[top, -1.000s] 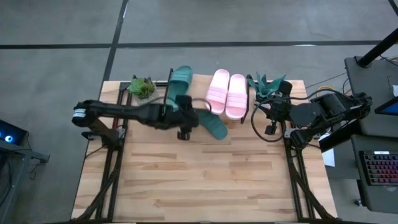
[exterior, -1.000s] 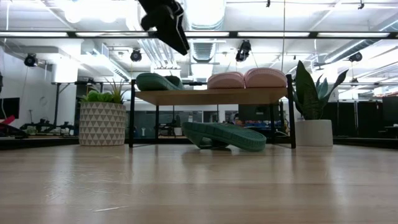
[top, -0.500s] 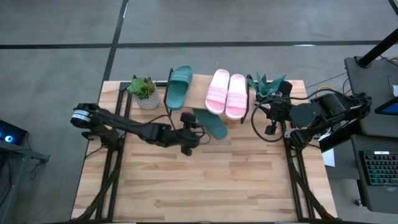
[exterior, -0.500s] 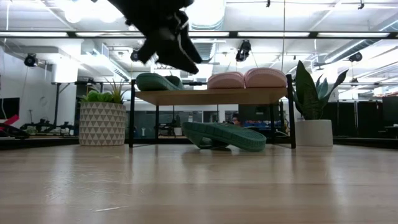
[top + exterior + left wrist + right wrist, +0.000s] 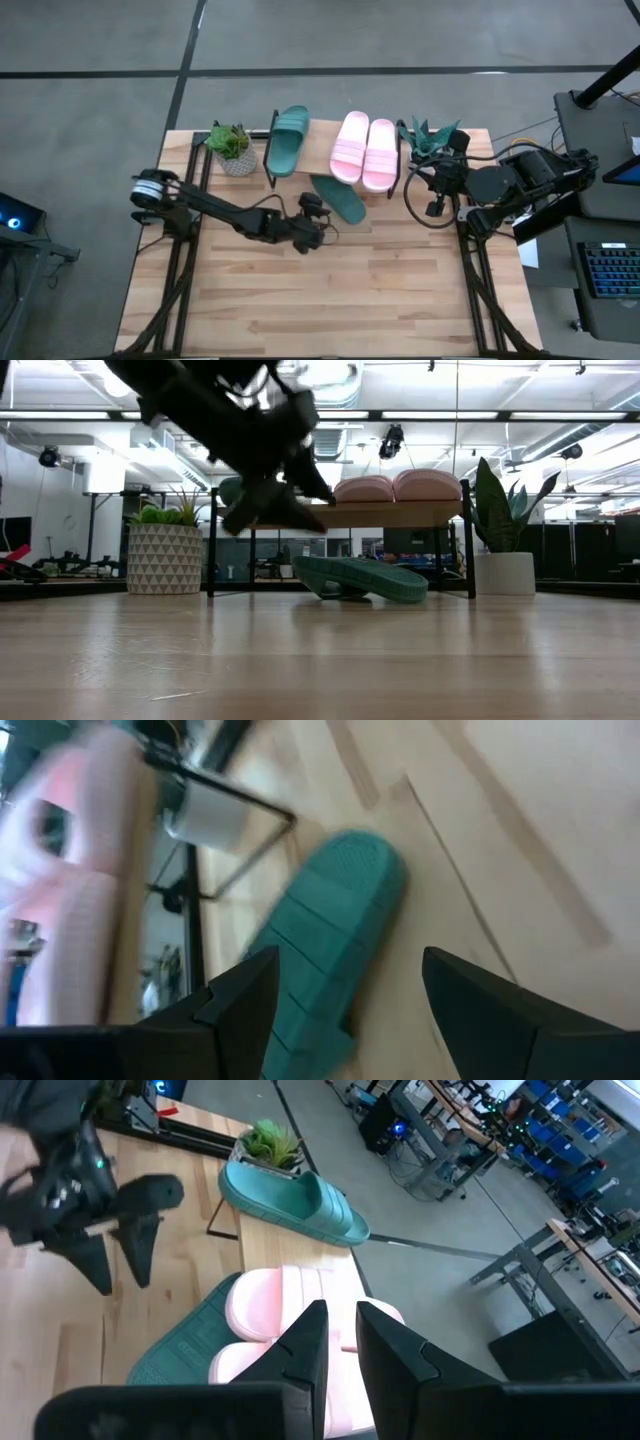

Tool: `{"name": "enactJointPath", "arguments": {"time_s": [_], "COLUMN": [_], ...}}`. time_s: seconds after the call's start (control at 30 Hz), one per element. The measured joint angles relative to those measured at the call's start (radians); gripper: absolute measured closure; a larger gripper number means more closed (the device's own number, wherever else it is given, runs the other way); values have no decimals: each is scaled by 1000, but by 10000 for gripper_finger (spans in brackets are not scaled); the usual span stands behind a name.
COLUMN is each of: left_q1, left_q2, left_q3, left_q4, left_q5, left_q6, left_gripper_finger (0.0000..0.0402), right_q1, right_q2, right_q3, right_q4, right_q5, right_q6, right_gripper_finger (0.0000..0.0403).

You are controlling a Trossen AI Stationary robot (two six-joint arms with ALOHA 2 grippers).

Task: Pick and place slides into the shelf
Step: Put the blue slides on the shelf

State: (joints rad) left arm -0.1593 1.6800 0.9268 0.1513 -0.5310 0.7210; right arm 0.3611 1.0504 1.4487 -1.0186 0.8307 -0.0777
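The shelf [image 5: 320,152] stands at the table's far edge and also shows in the low view [image 5: 340,515]. On its plank top lie one dark green slide [image 5: 288,140] at the left and two pink slides [image 5: 365,150] at the right. The second green slide [image 5: 338,198] lies on the table, its far end under the shelf, ribbed sole seemingly up [image 5: 325,940]. My left gripper [image 5: 324,233] is open and empty, above the table just near-left of that slide [image 5: 290,490]. My right gripper [image 5: 340,1342] is shut, waiting at the table's right edge.
A potted plant [image 5: 230,145] stands left of the shelf and a spiky one [image 5: 430,140] right of it. The slatted wooden table [image 5: 330,290] lies bare toward its near edge. Desks and a keyboard [image 5: 610,270] are off the table's right.
My left gripper has moved from over the shelf's left part toward the table's near edge and a little right. It has come down toward the green slide on the table. The slides have stayed where they were.
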Motion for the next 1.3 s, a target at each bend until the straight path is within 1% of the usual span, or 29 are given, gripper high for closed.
{"name": "enactJointPath", "arguments": {"time_s": [0.1,0.23,0.4,0.5,0.63,0.7,0.8,0.9,1.03,1.2,1.3], "left_q1": [0,3,2,2,5,8,14,22,39,62,74], "left_q2": [63,119,184,221,251,266,284,303,316,315,315], "left_q3": [42,87,110,121,132,139,137,137,140,141,142], "left_q4": [1,7,-2,-2,9,55,109,110,122,135,137], "left_q5": [-48,-51,-57,-90,-173,-211,-229,-240,-298,-292,-249], "left_q6": [44,54,154,179,184,196,241,278,283,285,288], "left_gripper_finger": [171,171,171,169,149,134,119,114,113,113,113], "right_q1": [0,0,0,0,0,0,0,0,0,0,0], "right_q2": [0,0,0,0,0,0,0,0,0,0,0], "right_q3": [0,-2,-7,-13,-19,-24,-31,-35,-43,-52,-53], "right_q4": [1,1,1,0,1,1,2,3,3,1,2], "right_q5": [0,0,0,0,0,0,0,0,0,0,0], "right_q6": [0,0,0,0,0,0,0,0,0,-1,-1], "right_gripper_finger": [355,355,355,355,355,355,355,355,355,355,355]}}
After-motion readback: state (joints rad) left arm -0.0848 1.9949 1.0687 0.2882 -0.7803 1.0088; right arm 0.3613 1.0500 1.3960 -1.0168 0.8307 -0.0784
